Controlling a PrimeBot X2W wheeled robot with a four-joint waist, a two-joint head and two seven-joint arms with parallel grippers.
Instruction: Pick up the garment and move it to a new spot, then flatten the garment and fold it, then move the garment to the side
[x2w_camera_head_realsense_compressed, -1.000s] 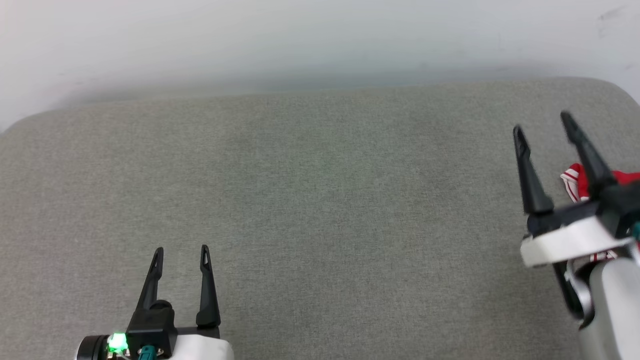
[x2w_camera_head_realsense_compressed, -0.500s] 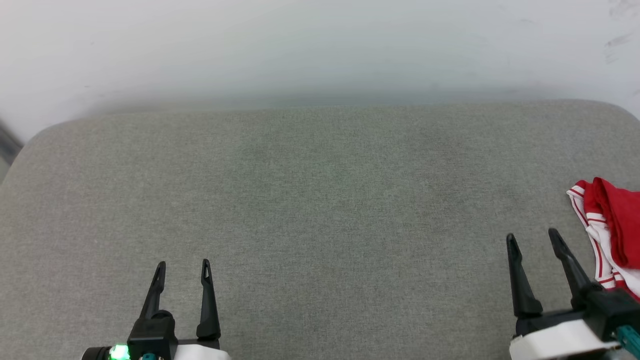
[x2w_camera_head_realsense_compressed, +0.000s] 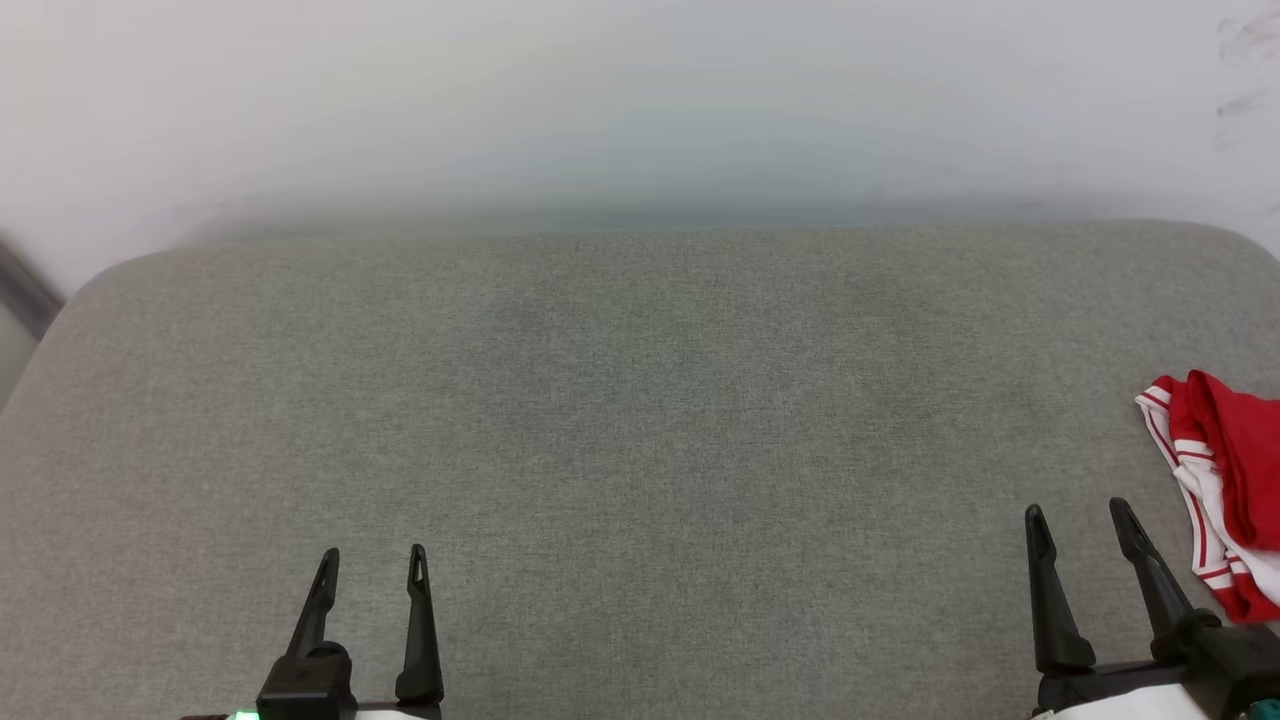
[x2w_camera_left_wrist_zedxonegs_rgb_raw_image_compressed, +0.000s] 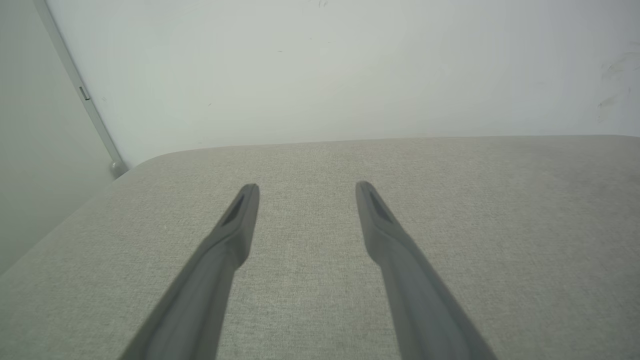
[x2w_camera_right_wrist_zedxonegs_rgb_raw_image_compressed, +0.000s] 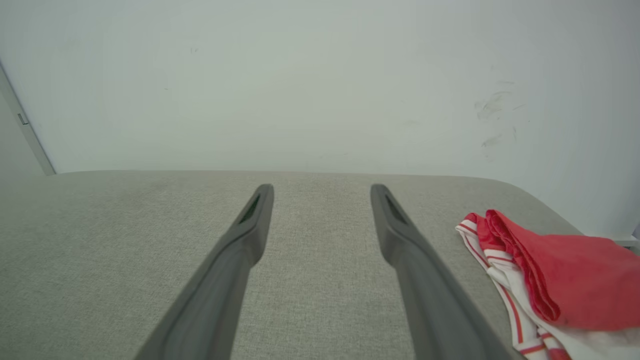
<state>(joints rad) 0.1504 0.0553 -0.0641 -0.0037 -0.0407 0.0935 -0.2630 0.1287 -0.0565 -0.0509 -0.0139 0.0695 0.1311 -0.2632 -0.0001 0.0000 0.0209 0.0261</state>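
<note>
I see the garment (x2w_camera_head_realsense_compressed: 1225, 480) bunched at the right edge of the grey cushion (x2w_camera_head_realsense_compressed: 640, 450). My right gripper (x2w_camera_head_realsense_compressed: 1080, 515) beside it and my left gripper (x2w_camera_head_realsense_compressed: 373, 555) both have fingers spread, holding nothing.

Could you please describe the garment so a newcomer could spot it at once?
Start from the broad grey cushion before the white wall. At its right edge, just right of the right gripper, lies the garment. It is a bunched red shirt with white, red-striped trim, the one red thing there.
</note>
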